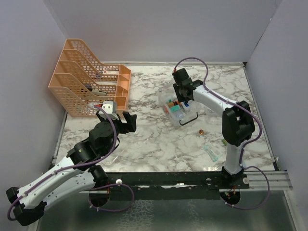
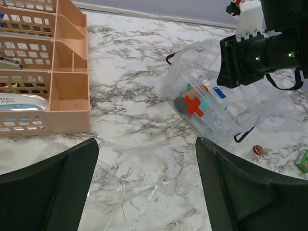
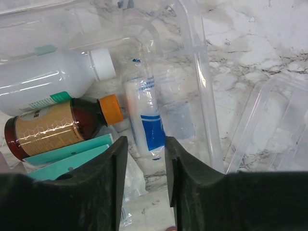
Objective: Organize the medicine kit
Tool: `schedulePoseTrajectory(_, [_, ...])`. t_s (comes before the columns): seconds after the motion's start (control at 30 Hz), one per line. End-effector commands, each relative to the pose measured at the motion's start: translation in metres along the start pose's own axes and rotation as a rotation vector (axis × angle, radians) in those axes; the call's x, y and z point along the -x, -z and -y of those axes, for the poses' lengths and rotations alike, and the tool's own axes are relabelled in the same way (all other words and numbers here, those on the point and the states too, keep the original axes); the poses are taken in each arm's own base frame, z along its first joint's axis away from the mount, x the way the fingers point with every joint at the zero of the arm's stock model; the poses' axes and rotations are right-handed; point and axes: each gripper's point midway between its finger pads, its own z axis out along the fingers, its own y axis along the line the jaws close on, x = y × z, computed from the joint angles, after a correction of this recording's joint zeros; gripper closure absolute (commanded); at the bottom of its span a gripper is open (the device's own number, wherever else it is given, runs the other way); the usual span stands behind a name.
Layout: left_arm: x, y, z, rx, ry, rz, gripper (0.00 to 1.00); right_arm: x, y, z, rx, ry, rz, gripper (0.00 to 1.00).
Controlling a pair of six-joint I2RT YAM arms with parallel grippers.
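The clear plastic kit box (image 1: 190, 115) stands at the table's middle right, with its wall showing in the right wrist view (image 3: 204, 82). It holds a white bottle (image 3: 53, 79), a brown bottle with an orange cap (image 3: 53, 130), a teal carton (image 3: 67, 154) and a blue-labelled clear packet (image 3: 147, 115). My right gripper (image 1: 180, 92) hovers over the box; in its wrist view (image 3: 147, 144) the jaws stand narrowly apart just above the packet's near end, holding nothing. My left gripper (image 1: 123, 121) is wide open and empty over bare marble (image 2: 147, 192), left of the box (image 2: 202, 103).
An orange mesh file organizer (image 1: 89, 79) stands at the back left. A clear lid (image 2: 103, 187) lies under my left finger. A copper cap (image 1: 201, 132), a small green box (image 1: 224, 141) and a clear packet (image 1: 212, 152) lie near the right arm's base.
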Motion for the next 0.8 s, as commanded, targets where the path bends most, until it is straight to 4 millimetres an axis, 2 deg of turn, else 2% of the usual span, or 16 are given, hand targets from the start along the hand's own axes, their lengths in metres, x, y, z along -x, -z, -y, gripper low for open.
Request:
schedulePoseTrajectory(0.0, [0.005,0.001,0.002,-0.008,0.016,0.01,0.15,0.009,-0.005,0.0,-0.021,-0.031,0.02,0.67])
schedulePoseTrajectory(0.1, [0.004,0.001,0.003,-0.011,0.016,0.007,0.15,0.01,0.001,-0.003,0.009,-0.059,0.036,0.69])
schedulePoseTrajectory(0.17, [0.004,0.002,0.003,-0.013,0.013,0.007,0.15,0.019,0.015,-0.005,0.043,-0.091,0.084,0.69])
schedulePoseTrajectory(0.33, [0.005,0.002,0.005,-0.028,0.01,0.007,0.14,0.041,0.072,0.004,0.11,-0.193,0.217,0.69])
schedulePoseTrajectory(0.43, [0.005,0.003,0.008,-0.042,0.008,0.001,0.14,0.046,0.114,0.019,0.127,-0.269,0.313,0.66])
schedulePoseTrajectory(0.6, [0.002,0.002,0.012,-0.061,0.003,-0.012,0.14,0.022,0.155,0.041,0.115,-0.365,0.395,0.61])
schedulePoseTrajectory(0.77, [-0.003,-0.001,0.017,-0.076,-0.003,-0.03,0.14,-0.017,0.176,0.063,0.054,-0.46,0.385,0.54])
